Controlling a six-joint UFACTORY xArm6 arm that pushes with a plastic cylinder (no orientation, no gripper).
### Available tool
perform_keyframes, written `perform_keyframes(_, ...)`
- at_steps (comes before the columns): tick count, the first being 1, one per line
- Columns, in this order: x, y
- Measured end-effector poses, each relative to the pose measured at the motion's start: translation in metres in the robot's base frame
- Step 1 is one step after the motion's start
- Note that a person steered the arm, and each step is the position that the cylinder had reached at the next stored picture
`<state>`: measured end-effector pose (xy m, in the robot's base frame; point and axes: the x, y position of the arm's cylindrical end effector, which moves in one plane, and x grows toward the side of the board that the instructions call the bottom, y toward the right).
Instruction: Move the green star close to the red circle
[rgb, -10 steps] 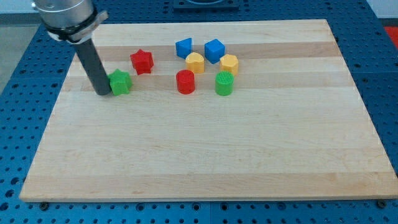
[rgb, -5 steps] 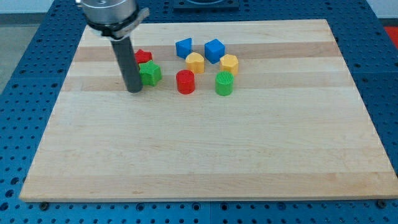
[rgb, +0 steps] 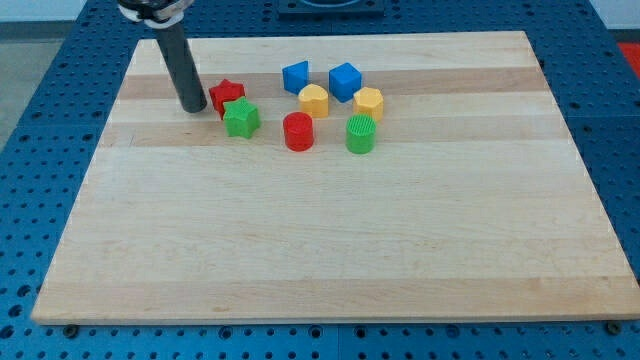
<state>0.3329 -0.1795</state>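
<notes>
**Green star sits beside the red star, a short gap from the red circle**

I carry no pincer, so there is nothing spread or pressed together to report; I end in a dark rod, and my tip (rgb: 193, 108) rests on the wooden worktop (rgb: 330, 240) near its top-left corner in the view. It touches no block.

Just to the view's right of my tip lies the red star (rgb: 227, 96), close by but apart from the rod. The green star (rgb: 241, 118) is a little further to the right and slightly toward the view's bottom, touching or nearly touching the red star's lower edge.

Further right from my tip, past the green star, stands the red circle (rgb: 298, 131), with a small strip of bare wood between the two. Beyond it, at about the same level, is a green round block (rgb: 361, 133).

Above those two, toward the view's top, sit two yellow blocks (rgb: 314, 100) (rgb: 369, 102) side by side, and above them two blue blocks (rgb: 295, 76) (rgb: 345, 80), all well to the right of my tip.
</notes>
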Motion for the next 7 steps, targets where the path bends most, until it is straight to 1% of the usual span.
perform_keyframes(3,-0.008,0.051)
perform_keyframes(5,-0.008,0.046)
perform_keyframes(7,-0.001,0.018)
